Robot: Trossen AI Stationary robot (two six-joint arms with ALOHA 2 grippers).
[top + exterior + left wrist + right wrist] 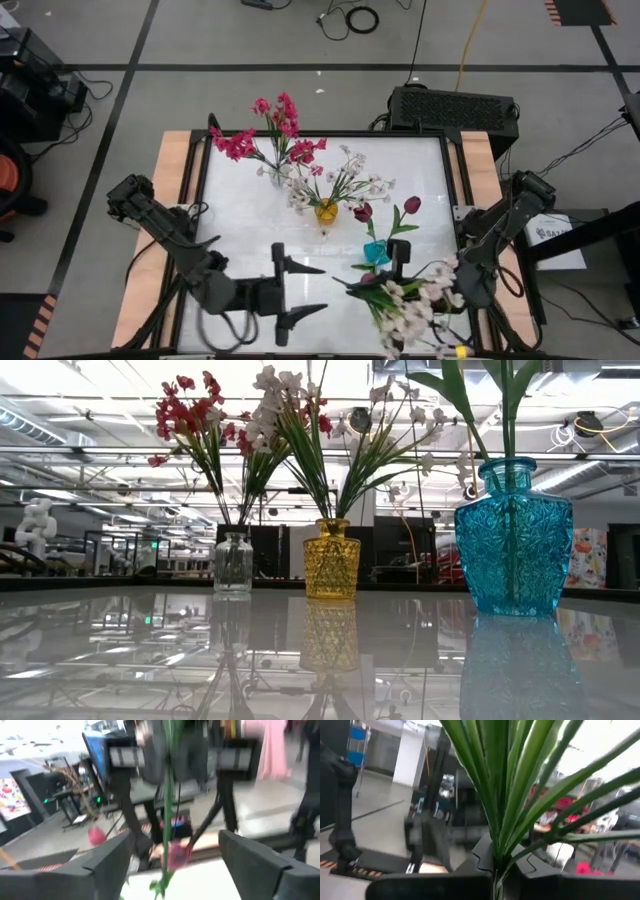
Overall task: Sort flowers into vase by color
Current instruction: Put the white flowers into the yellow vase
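The surface [250, 225] is a glossy white top in a dark frame with wooden side boards, standing on a grey floor crossed by black tape lines; a black box [453, 110] sits behind its far right corner, and cables trail on the floor beyond. Level across the top, a large workshop hall with ceiling lights shows behind it. Three vases stand on the surface: a clear vase [233, 564] at the far left, a yellow vase [331, 559] in the middle, and a blue vase [513, 538] nearest the front right. The clear vase holds the magenta-pink sprigs [270, 128], the yellow one the white sprigs [350, 180], and the blue one three maroon tulip buds [411, 205], all stems upright and fanning outward. The left hand [300, 290] is raised high at the front edge, fingers spread wide, holding nothing. The right hand [398, 272] is pressed shut on the stems of a white-blossom bunch [415, 305] beside the blue vase; seen from above, the bunch's long axis slants toward the front right, blossoms leading, with one maroon bud [368, 279] just beside it.
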